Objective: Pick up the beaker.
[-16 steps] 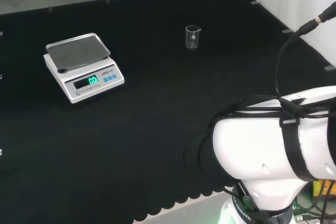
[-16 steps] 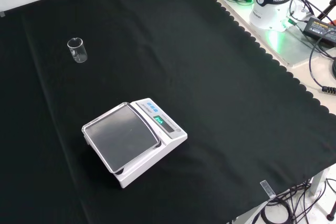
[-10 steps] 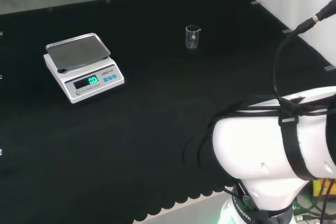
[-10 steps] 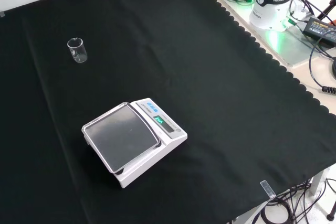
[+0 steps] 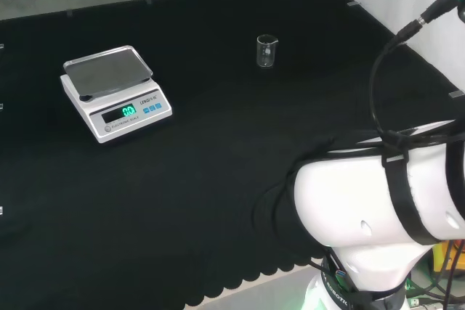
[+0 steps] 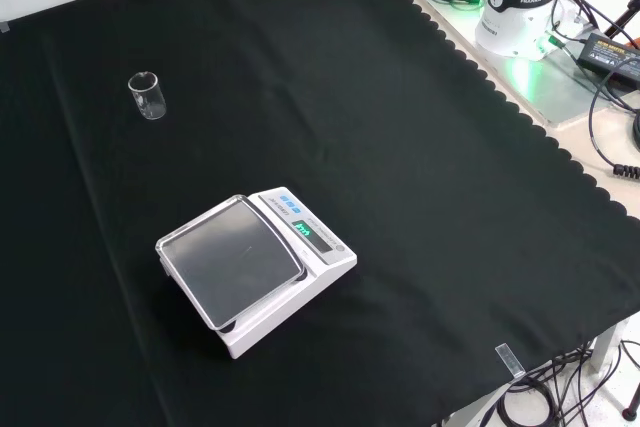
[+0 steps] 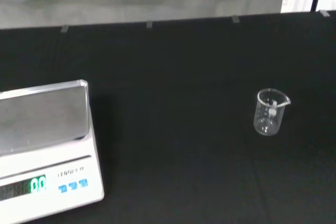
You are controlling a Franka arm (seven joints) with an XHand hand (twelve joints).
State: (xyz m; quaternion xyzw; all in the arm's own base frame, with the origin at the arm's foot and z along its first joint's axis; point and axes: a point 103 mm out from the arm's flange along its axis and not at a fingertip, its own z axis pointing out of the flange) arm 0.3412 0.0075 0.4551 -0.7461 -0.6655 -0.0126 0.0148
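You cannot tell how the hand is set, spread or curled, from any of the 3 views in front of you. What you do have in the head view is the arm [image 5: 385, 208], its big white link wrapped in black straps and cables at the lower right, well apart from everything on the bench. Moving outward from there, you look across bare black cloth [image 5: 218, 150] to the beaker [image 5: 267, 51], the 1 piece of clear ware you can plainly make out. It stands upright far out on the cloth, alone, with nothing touching it. In the front view you find the same beaker [image 6: 147, 95] at the upper left, its open mouth up, and in the wrist view the beaker [image 7: 271, 112] shows a small pouring lip at its rim; it looks empty, though with glass this clear you should treat that as likely, not certain. Farther out again sits 1 white scale [image 5: 115, 94] with a grey metal pan and a lit green display, at the left of the head view and well apart from the beaker. In the front view the scale [image 6: 255, 268] lies nearer the camera than the beaker, turned at an angle on the cloth, and its pan is bare.
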